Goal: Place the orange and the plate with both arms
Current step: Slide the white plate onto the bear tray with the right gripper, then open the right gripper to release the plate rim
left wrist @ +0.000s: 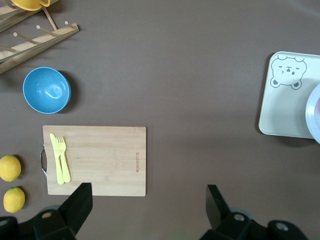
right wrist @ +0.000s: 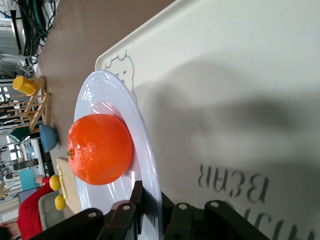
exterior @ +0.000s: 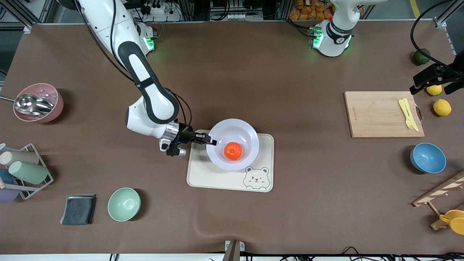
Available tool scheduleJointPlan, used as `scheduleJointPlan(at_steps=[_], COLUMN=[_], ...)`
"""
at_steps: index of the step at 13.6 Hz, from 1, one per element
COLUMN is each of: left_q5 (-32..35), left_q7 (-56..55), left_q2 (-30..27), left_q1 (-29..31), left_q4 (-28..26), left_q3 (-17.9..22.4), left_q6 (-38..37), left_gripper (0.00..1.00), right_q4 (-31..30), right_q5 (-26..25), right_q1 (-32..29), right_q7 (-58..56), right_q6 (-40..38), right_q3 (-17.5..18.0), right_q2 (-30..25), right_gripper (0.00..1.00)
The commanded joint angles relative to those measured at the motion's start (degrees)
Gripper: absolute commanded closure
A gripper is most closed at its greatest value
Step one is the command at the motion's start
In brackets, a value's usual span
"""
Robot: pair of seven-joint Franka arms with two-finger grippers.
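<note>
The orange point(exterior: 232, 150) point(right wrist: 100, 149) lies in the pale plate point(exterior: 232, 127) point(right wrist: 107, 95). The plate is over the cream bear-print tray point(exterior: 203, 174) point(right wrist: 225, 75) in the middle of the table; I cannot tell whether its base touches the tray. My right gripper point(exterior: 212, 142) point(right wrist: 152, 192) is shut on the plate's rim at the side toward the right arm's end, one finger inside the rim and one under it. My left gripper point(exterior: 431, 87) point(left wrist: 149, 192) hangs open and holds nothing, high over the table beside the cutting board point(exterior: 384, 114) point(left wrist: 95, 160). The plate's edge point(left wrist: 315, 112) and the tray point(left wrist: 282, 110) show in the left wrist view.
A yellow fork and knife point(exterior: 408, 113) lie on the board, with two lemons point(exterior: 442, 107) and a dark green fruit point(exterior: 421, 56) beside it. A blue bowl point(exterior: 427, 157) and wooden rack point(exterior: 440, 195) are nearer the camera. Green bowl point(exterior: 124, 204), cloth point(exterior: 78, 209), cup rack point(exterior: 25, 174) and pink bowl point(exterior: 38, 102) sit toward the right arm's end.
</note>
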Motion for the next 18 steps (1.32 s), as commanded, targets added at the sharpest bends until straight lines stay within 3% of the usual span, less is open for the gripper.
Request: scheduleJointPlan(at_steps=[1, 10, 11, 12, 13, 14, 16, 18], left_q5=[-0.43, -0.26, -0.26, -0.26, -0.17, -0.26, -0.17, -0.17], left_q7=[1.47, 1.47, 1.47, 1.38, 1.38, 1.38, 1.12, 1.03], left_q2=[-0.6, -0.51, -0.51, -0.77, -0.51, -0.6, -1.04, -1.21], left_q1=[-0.17, -0.26, -0.35, -0.35, -0.26, -0.17, -0.35, -0.35], left_q4=[-0.64, -0.99, -1.25, -1.34, -1.16, -1.42, -1.51, -2.3], left_q3=[0.51, 0.51, 0.42, 0.42, 0.33, 0.24, 0.15, 0.07], left_q6=[-0.35, -0.53, -0.53, -0.53, -0.53, -0.62, -0.79, -0.79], left_gripper=[0.0, 0.0, 0.0, 0.0, 0.0, 0.0, 0.0, 0.0], right_q4=[4.83, 6.6, 6.6, 6.6, 6.6, 6.6, 6.51, 6.34], right_q5=[-1.68, -1.86, -1.86, -1.86, -1.94, -1.94, -2.03, -3.86], right_q1=[-0.13, 0.58, 0.66, 0.66, 0.66, 0.66, 0.66, 0.14], right_q7=[1.87, 1.78, 1.78, 1.78, 1.78, 1.78, 1.87, 1.96], right_q6=[2.45, 3.61, 3.61, 3.61, 3.61, 3.52, 3.52, 3.43], right_q3=[0.29, 0.29, 0.29, 0.38, 0.38, 0.38, 0.29, 0.29], right_q2=[3.51, 7.82, 7.82, 7.82, 7.82, 7.82, 7.82, 7.82], right_gripper=[1.0, 1.0, 0.91, 0.6, 0.59, 0.48, 0.38, 0.42])
